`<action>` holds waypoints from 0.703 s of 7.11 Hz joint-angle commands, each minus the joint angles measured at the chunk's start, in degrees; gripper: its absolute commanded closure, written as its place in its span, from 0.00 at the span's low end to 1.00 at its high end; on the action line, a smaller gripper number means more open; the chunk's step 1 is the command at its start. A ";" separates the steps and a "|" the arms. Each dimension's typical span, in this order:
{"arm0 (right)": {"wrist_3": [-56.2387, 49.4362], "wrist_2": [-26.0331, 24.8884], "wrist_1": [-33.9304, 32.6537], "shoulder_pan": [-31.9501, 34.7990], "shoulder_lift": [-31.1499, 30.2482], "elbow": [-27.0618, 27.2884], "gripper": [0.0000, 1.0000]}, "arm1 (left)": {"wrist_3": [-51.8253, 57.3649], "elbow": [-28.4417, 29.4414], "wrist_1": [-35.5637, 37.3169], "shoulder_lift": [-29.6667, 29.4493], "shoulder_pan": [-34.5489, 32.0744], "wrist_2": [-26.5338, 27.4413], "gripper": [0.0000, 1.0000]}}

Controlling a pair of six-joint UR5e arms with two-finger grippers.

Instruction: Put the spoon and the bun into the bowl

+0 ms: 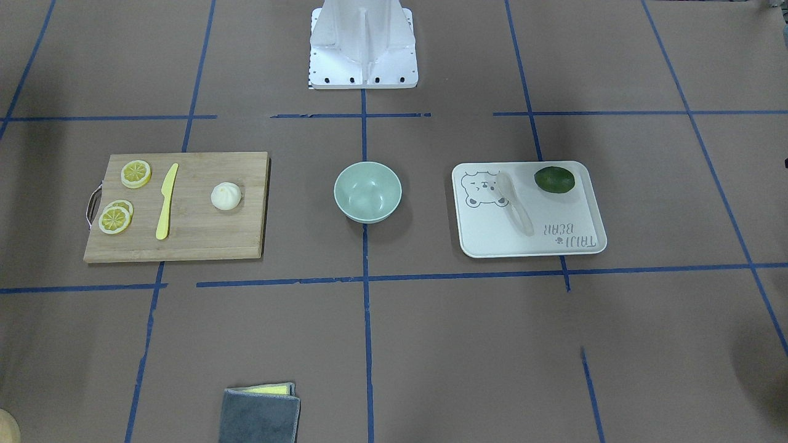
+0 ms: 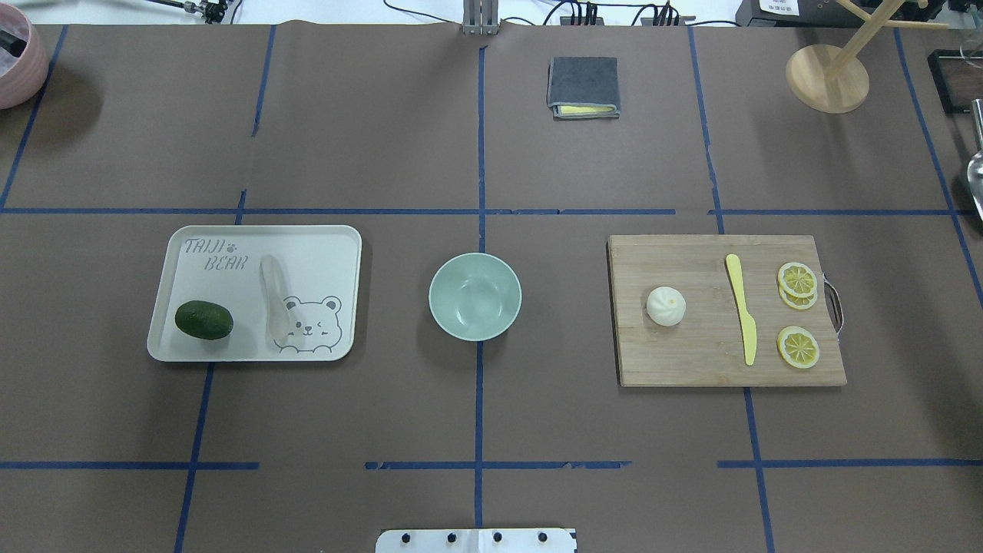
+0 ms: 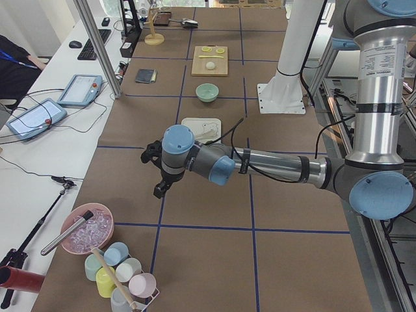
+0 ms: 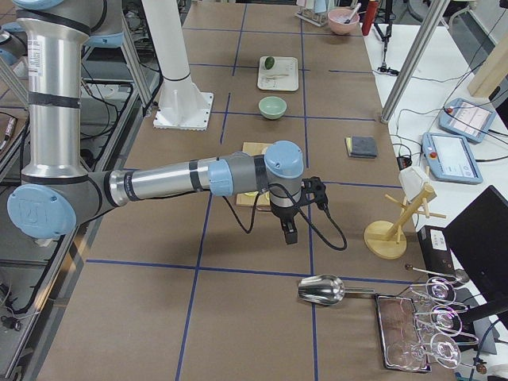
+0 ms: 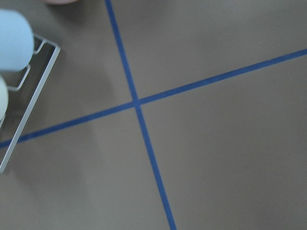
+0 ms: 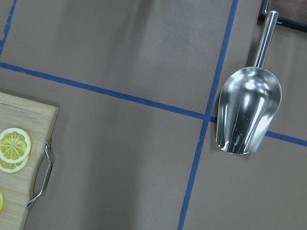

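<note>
The pale mint-green bowl (image 2: 474,296) stands empty at the table's middle, also in the front-facing view (image 1: 367,192). The pale spoon (image 2: 273,299) lies on the white bear-print tray (image 2: 253,238) to the overhead view's left of the bowl. The white bun (image 2: 666,306) sits on the wooden cutting board (image 2: 691,361) to the bowl's right. My left gripper (image 3: 159,185) hovers far out beyond the tray. My right gripper (image 4: 290,230) hovers beyond the board's far end. Both show only in the side views, and I cannot tell whether they are open or shut.
A dark green avocado (image 2: 203,319) lies on the tray. A yellow knife (image 2: 742,309) and lemon slices (image 2: 798,346) lie on the board. A folded grey cloth (image 2: 583,87), a wooden stand (image 2: 828,77), a metal scoop (image 6: 247,108) and a cup rack (image 3: 120,276) stand around the edges.
</note>
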 commanded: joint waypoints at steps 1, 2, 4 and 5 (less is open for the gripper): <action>0.18 0.03 -0.01 0.01 0.40 -0.15 0.00 | 0.15 0.07 -15.52 -0.56 0.38 -0.35 0.00; 0.18 0.03 -0.01 0.01 0.40 -0.24 0.00 | -1.50 -0.20 -20.54 -0.56 2.64 -2.26 0.00; 0.18 0.03 -0.01 0.01 0.32 -0.33 0.00 | -22.79 -0.73 -21.03 -4.49 8.25 -0.63 0.00; 0.18 0.12 -0.01 0.01 0.23 -0.33 0.00 | -28.10 -1.16 -20.94 -6.78 13.42 6.35 0.00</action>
